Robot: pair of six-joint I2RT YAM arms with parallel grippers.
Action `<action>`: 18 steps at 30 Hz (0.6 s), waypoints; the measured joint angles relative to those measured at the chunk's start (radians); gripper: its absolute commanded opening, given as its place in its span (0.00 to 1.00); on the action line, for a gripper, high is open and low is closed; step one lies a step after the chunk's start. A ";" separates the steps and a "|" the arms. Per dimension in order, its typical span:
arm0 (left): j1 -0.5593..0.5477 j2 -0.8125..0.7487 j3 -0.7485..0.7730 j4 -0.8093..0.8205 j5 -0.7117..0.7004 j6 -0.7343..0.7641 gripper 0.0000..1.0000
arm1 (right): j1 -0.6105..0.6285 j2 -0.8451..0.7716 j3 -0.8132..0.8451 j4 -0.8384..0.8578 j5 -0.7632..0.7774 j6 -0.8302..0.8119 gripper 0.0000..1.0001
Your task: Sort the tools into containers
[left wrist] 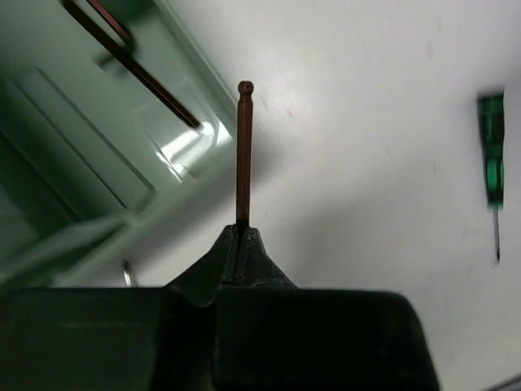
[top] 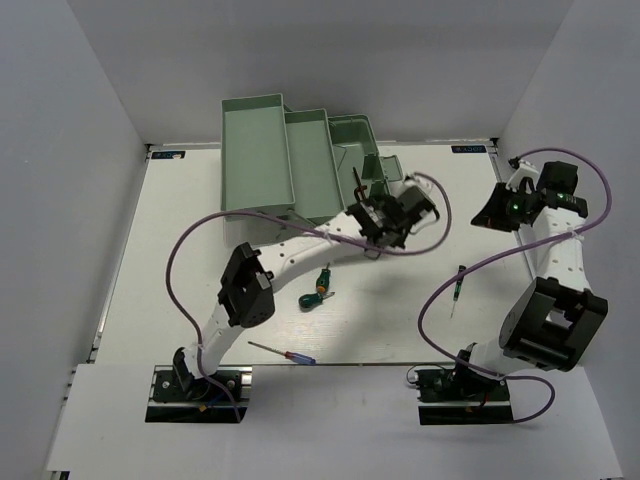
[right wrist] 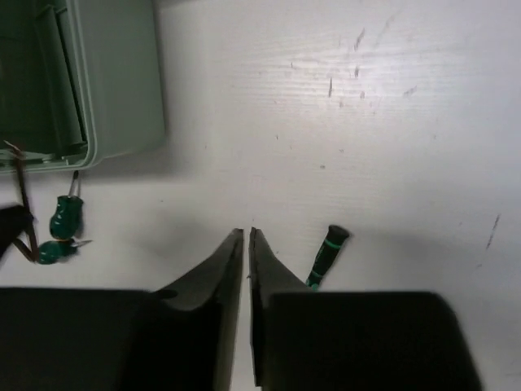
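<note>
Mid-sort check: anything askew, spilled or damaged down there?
Nothing stands out. The left gripper pinches a hex key by one end, pointing straight out, beside the open toolbox. The loose screwdrivers on the table are simply unsorted.

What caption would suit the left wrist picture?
Left gripper shut on a dark hex key, close to a mint-green tray.

The hex key (left wrist: 244, 155) clamped in the left gripper (left wrist: 242, 231) is smooth dark metal; the gripper itself looks matt black plastic. Left of it, the tray (left wrist: 89, 155) is glossy mint plastic. The white worktop (left wrist: 366, 122) is matt, faintly scuffed.
</note>
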 measured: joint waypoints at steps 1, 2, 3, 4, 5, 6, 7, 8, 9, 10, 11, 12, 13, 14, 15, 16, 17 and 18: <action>0.025 -0.001 0.033 0.003 -0.010 0.009 0.00 | -0.015 -0.005 -0.016 -0.003 0.000 -0.008 0.23; 0.049 -0.001 0.065 0.006 -0.019 0.018 0.00 | -0.027 -0.007 -0.031 -0.008 -0.001 -0.017 0.29; 0.073 -0.001 0.093 0.010 -0.027 0.026 0.00 | -0.035 -0.010 -0.044 -0.013 0.000 -0.022 0.31; 0.098 -0.001 0.119 0.016 -0.035 0.035 0.00 | -0.043 -0.013 -0.063 -0.016 0.000 -0.033 0.33; 0.120 0.001 0.144 0.021 -0.042 0.043 0.00 | -0.048 -0.017 -0.081 -0.020 0.000 -0.046 0.34; 0.142 0.005 0.173 0.028 -0.050 0.051 0.00 | -0.051 -0.019 -0.096 -0.027 -0.001 -0.057 0.34; 0.165 0.006 0.194 0.043 -0.058 0.058 0.00 | -0.053 -0.020 -0.111 -0.035 -0.002 -0.072 0.34; 0.187 0.008 0.209 0.055 -0.064 0.064 0.00 | -0.054 -0.020 -0.125 -0.042 -0.005 -0.088 0.36; 0.208 0.008 0.219 0.072 -0.068 0.072 0.00 | -0.054 -0.020 -0.138 -0.048 -0.009 -0.104 0.38; 0.229 0.009 0.227 0.090 -0.070 0.078 0.00 | -0.054 -0.020 -0.150 -0.055 -0.013 -0.118 0.41; 0.247 0.014 0.236 0.104 -0.069 0.082 0.00 | -0.054 -0.018 -0.162 -0.063 -0.020 -0.137 0.43; 0.264 0.024 0.249 0.118 -0.067 0.086 0.00 | -0.054 -0.013 -0.170 -0.071 -0.026 -0.151 0.43; 0.277 0.037 0.261 0.131 -0.063 0.089 0.00 | -0.051 -0.006 -0.174 -0.082 -0.031 -0.166 0.45; 0.290 0.052 0.269 0.148 -0.057 0.090 0.01 | -0.049 0.007 -0.180 -0.092 -0.034 -0.182 0.45; 0.300 0.066 0.270 0.161 -0.047 0.090 0.08 | -0.047 0.018 -0.185 -0.102 -0.034 -0.192 0.47; 0.308 0.080 0.271 0.169 -0.036 0.092 0.13 | -0.043 0.030 -0.195 -0.108 -0.029 -0.203 0.48; 0.315 0.096 0.271 0.175 -0.024 0.091 0.19 | -0.036 0.037 -0.210 -0.107 -0.018 -0.210 0.52; 0.320 0.111 0.271 0.182 -0.012 0.087 0.29 | -0.029 0.041 -0.233 -0.105 -0.004 -0.216 0.53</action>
